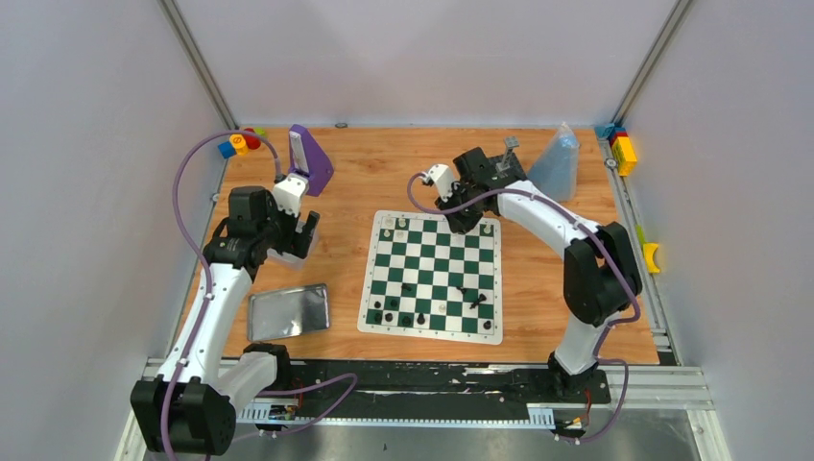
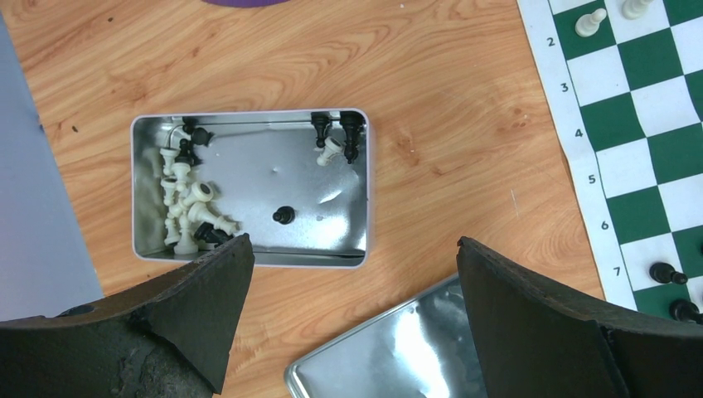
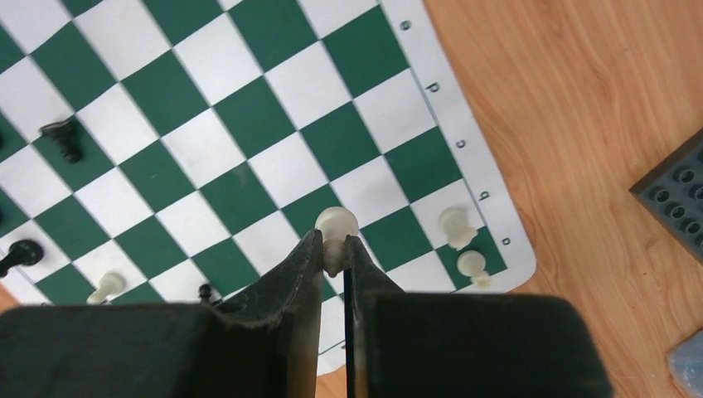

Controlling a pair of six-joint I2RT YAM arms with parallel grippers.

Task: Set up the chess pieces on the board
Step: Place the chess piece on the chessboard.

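The green and white board (image 1: 432, 271) lies mid-table. A few white pieces (image 1: 388, 233) stand on its far rows. Black pieces (image 1: 421, 317) stand on its near rows, and some lie toppled (image 1: 470, 296). My right gripper (image 3: 333, 245) is shut on a white pawn (image 3: 336, 222) over the board's far edge, near two white pieces (image 3: 458, 225). My left gripper (image 2: 355, 243) is open and empty above an open metal tin (image 2: 366, 191). The tin holds a heap of white and black pieces (image 2: 186, 207) and a lone black pawn (image 2: 283, 215).
The shiny tin lid (image 1: 288, 310) lies left of the board, beside the open tin. A purple object (image 1: 312, 158) and coloured blocks (image 1: 240, 142) sit at the far left. A grey baseplate (image 3: 676, 186) and a clear bag (image 1: 557, 163) sit at the far right.
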